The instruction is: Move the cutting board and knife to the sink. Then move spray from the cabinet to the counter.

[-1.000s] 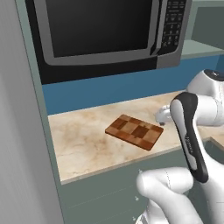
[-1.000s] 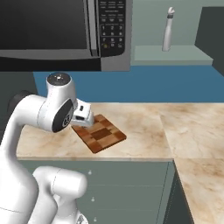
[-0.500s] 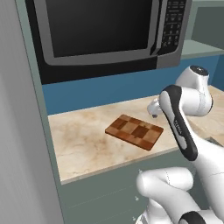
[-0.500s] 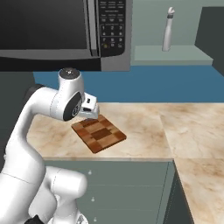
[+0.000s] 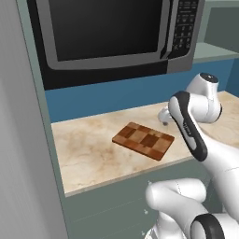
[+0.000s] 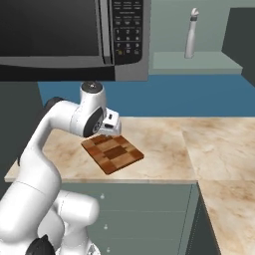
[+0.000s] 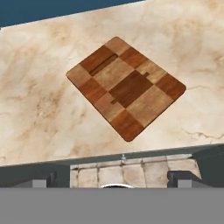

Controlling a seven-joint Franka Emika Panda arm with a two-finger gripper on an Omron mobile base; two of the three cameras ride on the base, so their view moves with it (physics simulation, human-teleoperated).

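The checkerboard wooden cutting board (image 5: 143,140) (image 6: 112,153) (image 7: 126,86) lies flat on the beige marbled counter (image 5: 86,147) (image 6: 219,144), near its front edge. My gripper (image 6: 110,125) (image 7: 113,178) hovers above the board's far end, open, with nothing between its widely spread fingertips (image 7: 41,179). In the left base view the hand (image 5: 164,115) sits partly behind my forearm. A slim grey bottle with a pale nozzle top, the spray (image 6: 191,35) by its look, stands in an open cabinet recess at the upper right. The knife and the sink are out of view.
A large black microwave (image 5: 112,32) (image 6: 69,35) hangs over the counter, above the board. A blue wall (image 6: 199,99) runs behind. Grey-green cabinet fronts (image 6: 144,214) stand below the counter edge, and the counter turns a corner at the right.
My arm has reached forward and the hand has slid a little toward the back wall. The board has not moved, and the jaws stayed wide apart.
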